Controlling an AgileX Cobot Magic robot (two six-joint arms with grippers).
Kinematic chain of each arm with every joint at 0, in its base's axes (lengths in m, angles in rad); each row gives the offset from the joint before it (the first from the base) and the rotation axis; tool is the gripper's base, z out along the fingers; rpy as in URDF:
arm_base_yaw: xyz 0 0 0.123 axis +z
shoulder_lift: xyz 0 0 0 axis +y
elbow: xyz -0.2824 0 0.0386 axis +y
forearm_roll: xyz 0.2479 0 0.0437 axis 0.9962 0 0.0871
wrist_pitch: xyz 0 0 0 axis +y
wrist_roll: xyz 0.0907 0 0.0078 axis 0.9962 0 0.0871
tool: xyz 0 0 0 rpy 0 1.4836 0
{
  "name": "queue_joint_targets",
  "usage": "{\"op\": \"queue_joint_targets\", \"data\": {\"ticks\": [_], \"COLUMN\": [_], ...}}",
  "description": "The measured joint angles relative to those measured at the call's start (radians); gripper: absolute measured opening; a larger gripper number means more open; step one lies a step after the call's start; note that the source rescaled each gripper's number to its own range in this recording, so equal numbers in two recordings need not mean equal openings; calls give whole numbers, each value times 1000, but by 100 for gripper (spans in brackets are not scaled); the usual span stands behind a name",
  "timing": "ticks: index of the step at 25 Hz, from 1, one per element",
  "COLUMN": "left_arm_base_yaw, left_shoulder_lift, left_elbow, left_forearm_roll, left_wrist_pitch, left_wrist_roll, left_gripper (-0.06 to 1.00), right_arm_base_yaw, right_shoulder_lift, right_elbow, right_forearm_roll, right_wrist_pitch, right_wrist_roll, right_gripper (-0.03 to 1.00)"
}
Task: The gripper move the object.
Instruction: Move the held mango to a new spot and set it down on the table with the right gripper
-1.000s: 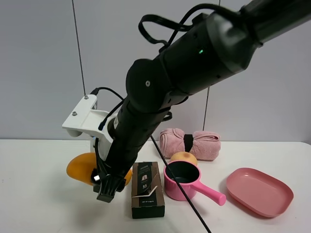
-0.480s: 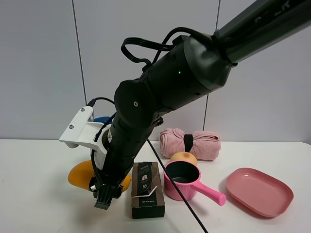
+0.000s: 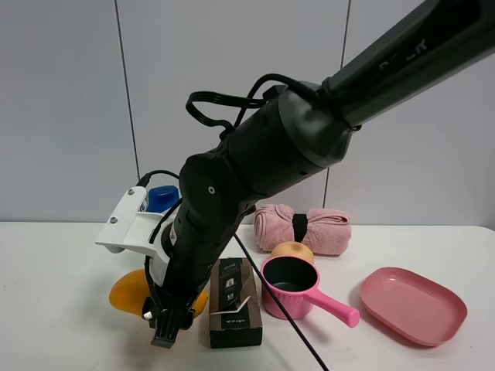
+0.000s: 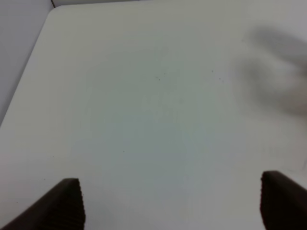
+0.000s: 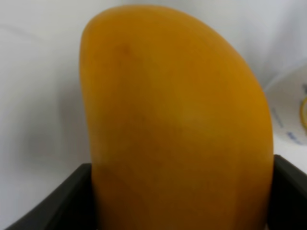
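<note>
Right gripper (image 3: 165,334) clamped on mango (image 3: 125,294), low at the table (image 3: 54,328) just left of black box (image 3: 234,305): prob. mid-carry/placing, so next needs gentle set-down & release w/o rolling.

Pink pan (image 3: 280,303), pink plate (image 3: 414,304), rolled towel (image 3: 329,230), dark box (image 3: 234,303).

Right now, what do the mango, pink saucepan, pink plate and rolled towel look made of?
Mango: real or imitation fruit, cannot tell; smooth matte orange skin.
Saucepan: likely plastic; uniform pink body, dark inside, soft sheen.
Plate: likely plastic or melamine; same smooth pink, faint gloss.
Towel: soft fabric; fuzzy pink pile, strapped by a dark band.
</note>
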State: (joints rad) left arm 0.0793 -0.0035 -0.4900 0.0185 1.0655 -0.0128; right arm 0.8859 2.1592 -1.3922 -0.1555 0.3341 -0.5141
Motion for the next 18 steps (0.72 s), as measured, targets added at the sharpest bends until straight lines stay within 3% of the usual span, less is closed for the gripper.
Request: {"op": "queue_joint_targets", "data": {"ticks": [18], "left_arm_base_yaw": [0], "left_shoulder_lift": [0], "left_elbow": [0], "left_forearm_roll": [0], "left_wrist_pitch": [0], "left_wrist_roll": [0], "left_gripper": [100], "right_arm_base_yaw": [0], "right_shoulder_lift": [2], "right_elbow": [0], "right_forearm_roll": [-23], "right_wrist_pitch": [-26], "right_wrist_roll": [14], "right_gripper": [0]}}
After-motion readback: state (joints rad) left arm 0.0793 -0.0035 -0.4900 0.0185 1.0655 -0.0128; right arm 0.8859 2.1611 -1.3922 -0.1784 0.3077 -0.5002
